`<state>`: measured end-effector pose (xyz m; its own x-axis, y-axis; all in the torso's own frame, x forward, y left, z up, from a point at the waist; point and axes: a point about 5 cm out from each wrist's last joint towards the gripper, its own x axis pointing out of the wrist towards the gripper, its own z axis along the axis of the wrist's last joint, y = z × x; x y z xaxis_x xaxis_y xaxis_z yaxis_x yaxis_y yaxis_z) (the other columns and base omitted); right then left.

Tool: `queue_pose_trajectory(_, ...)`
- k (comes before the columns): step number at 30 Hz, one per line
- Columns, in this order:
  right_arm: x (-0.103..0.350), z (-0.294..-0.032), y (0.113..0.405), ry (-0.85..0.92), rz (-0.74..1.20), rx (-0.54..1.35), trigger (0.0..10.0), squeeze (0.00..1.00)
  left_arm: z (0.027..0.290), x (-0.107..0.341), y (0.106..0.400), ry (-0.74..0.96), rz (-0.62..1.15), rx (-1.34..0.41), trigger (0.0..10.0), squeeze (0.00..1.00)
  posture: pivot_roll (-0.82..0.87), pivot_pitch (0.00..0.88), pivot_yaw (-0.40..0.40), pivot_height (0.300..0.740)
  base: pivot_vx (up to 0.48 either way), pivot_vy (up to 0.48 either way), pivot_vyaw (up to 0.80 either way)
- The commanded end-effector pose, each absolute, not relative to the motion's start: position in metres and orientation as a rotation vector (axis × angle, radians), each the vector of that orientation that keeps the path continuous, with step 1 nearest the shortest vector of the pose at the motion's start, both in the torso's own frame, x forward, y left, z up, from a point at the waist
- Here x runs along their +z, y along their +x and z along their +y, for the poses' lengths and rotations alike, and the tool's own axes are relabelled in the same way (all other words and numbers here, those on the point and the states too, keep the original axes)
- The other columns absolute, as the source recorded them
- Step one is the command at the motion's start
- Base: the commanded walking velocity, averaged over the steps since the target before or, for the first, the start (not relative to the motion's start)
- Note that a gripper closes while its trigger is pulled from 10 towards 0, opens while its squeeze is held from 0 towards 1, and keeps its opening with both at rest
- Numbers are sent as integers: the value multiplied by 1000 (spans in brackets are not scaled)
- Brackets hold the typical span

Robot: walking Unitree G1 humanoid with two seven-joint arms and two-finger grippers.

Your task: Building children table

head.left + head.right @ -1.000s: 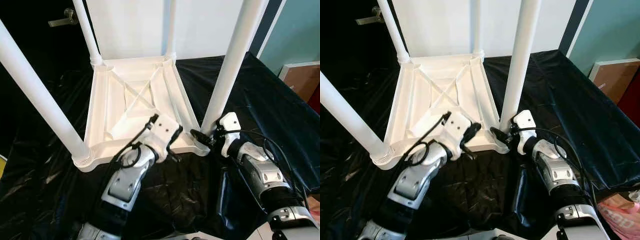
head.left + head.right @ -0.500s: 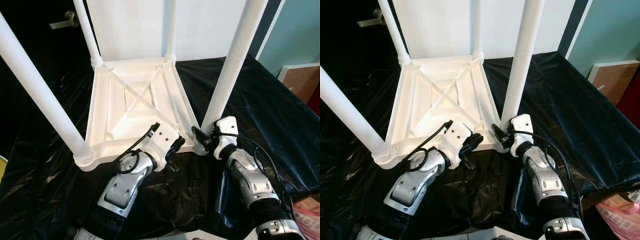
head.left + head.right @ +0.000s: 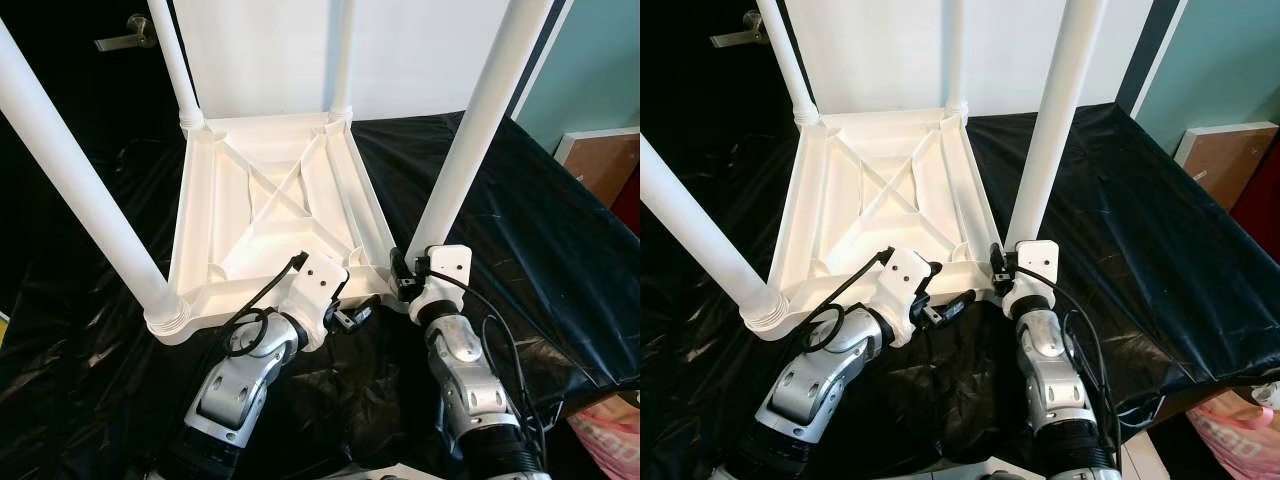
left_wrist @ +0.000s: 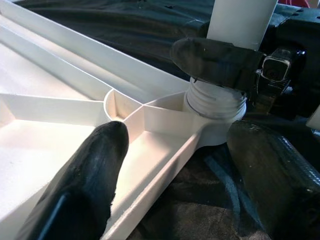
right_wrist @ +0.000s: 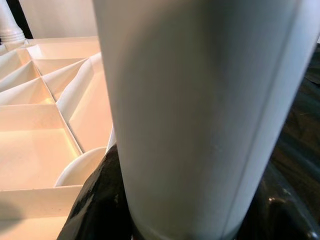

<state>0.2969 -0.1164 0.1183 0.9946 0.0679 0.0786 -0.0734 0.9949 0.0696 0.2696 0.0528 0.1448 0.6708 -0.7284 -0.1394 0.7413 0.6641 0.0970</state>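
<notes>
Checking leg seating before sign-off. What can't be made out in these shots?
- Tops of the four legs: cut off by the head views' upper and left edges.
- Thread seating of the near right leg: right claw wraps its base; the right wrist view is too close.
- Tabletop face: turned down onto the black sheet.

No text, label, brand or number can be read anywhere. The white table [image 3: 270, 200] is plain. Faint print on a pink bag [image 3: 1240, 432] cannot be made out.
</notes>
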Motion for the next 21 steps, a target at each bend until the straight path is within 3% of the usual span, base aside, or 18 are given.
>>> queue_pose_trajectory(1,98,-112,291,113,25,68,10000,0,52,144,266,145,104,-892,10000,0,-15,86,-34,740,0,0,0)
queue_pose_trajectory(6,104,-111,289,96,-1,61,10000,0,53,148,266,136,85,-863,10000,0,-23,102,-30,740,0,0,0)
queue_pose_trajectory(7,109,-114,289,81,-28,67,10000,1000,53,150,266,135,63,-842,10000,0,-31,110,-31,740,0,0,0)
queue_pose_trajectory(16,122,-126,284,67,-84,152,10000,1000,51,155,266,107,32,-833,10000,0,-54,127,-30,740,0,0,0)
queue_pose_trajectory(21,129,-147,280,18,-97,297,10000,1000,54,158,264,115,18,-813,10000,0,-49,149,-28,740,0,0,0)
